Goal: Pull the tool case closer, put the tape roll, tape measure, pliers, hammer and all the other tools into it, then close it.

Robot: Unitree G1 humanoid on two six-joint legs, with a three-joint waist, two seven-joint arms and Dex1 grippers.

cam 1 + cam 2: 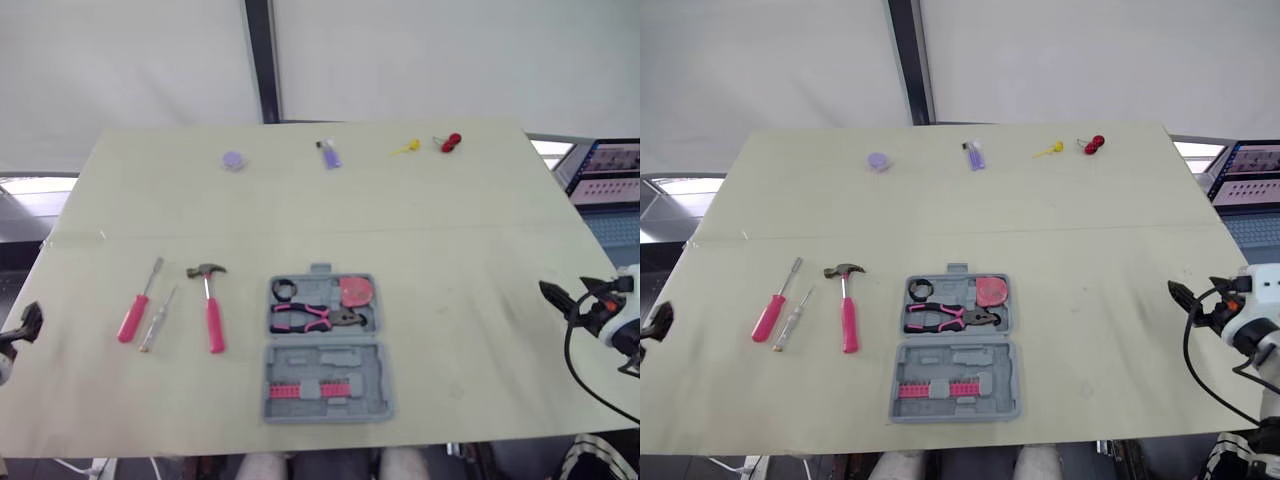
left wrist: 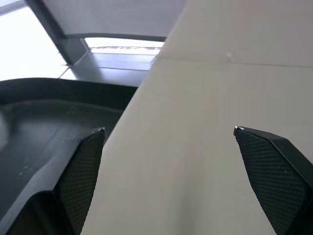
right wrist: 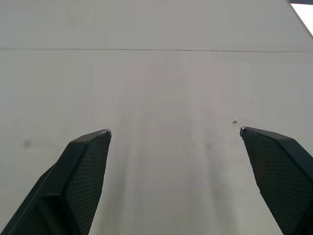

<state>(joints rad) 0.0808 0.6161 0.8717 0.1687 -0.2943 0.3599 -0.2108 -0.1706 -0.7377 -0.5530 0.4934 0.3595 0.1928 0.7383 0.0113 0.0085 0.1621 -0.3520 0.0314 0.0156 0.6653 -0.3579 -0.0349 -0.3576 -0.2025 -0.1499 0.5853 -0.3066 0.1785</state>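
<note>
Lower centre, the open tool case (image 1: 370, 365) holds pliers (image 1: 310, 318); left gripper (image 2: 168, 129) and right gripper (image 3: 175, 130) are spread wide, empty; packing is judged underway, hammer (image 1: 215, 325) to be grasped next.

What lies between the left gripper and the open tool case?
In the left eye view, from left gripper to tool case: a pink screwdriver, a smaller clear-handled screwdriver, then the hammer, all flat on the table.

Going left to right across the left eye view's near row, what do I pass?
You pass the left hand, pink-handled screwdriver, small clear-handled screwdriver, pink-handled hammer, open grey plastic tool case, right hand.
</note>
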